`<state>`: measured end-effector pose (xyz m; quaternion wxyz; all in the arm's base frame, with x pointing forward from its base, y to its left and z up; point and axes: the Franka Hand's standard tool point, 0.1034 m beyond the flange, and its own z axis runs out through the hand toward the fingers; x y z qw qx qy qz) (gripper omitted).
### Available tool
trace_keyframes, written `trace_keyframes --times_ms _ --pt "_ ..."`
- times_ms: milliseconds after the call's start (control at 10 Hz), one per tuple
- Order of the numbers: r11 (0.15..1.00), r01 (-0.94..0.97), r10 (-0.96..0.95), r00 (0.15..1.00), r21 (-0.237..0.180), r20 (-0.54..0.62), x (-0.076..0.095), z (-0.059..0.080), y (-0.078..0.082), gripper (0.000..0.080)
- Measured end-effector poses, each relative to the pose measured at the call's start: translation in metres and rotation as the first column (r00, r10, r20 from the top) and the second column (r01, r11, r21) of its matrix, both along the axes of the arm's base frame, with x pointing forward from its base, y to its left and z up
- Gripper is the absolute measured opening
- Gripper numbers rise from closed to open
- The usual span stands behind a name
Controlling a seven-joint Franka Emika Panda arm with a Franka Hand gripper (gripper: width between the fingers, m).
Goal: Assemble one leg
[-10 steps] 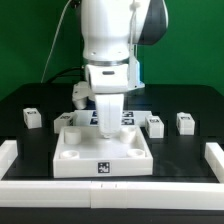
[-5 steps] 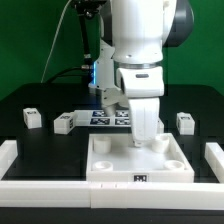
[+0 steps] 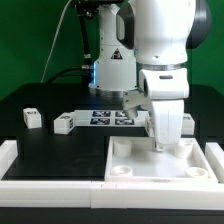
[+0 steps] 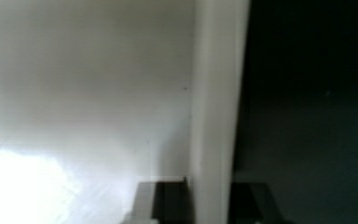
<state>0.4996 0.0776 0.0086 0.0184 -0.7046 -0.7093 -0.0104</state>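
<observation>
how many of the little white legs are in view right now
2. One leg sits near the exterior view's left edge on the table; the second leg lies just right of it, beside the marker board. More may be hidden behind the arm.

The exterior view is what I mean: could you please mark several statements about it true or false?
1. The pincer is down at the big white panel. True.
2. The panel lies toward the exterior view's left. False: it lies toward the right.
3. Two legs stand apart from the panel, toward the left. True.
4. The pincer holds a leg. False: the legs in view stand away from it.
5. A leg sits in a socket. False: the sockets in view are empty.
</observation>
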Motion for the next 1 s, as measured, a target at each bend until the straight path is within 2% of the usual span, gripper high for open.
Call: trace_keyframes --times_ms 400,500,600,800,900,1000 --pt "1.000 -0.013 0.013 1.000 -0.007 -0.027 -0.0014 -0.0005 -0.0052 0.0067" --pt "1.000 -0.012 0.012 1.000 -0.007 -0.029 -0.0018 -0.0012 -0.0056 0.0164" --pt "1.000 -0.012 0.012 1.000 -0.007 -0.029 -0.0020 -0.0015 -0.0058 0.0164" --pt "1.000 -0.011 0.011 0.999 -0.008 -0.030 -0.0023 -0.0018 -0.0061 0.0530" --pt "1.000 -0.011 0.011 0.999 -0.008 -0.031 -0.0024 -0.0020 -0.0063 0.0612" --pt "1.000 -0.011 0.011 0.999 -0.008 -0.031 -0.0025 -0.0021 -0.0064 0.0612"
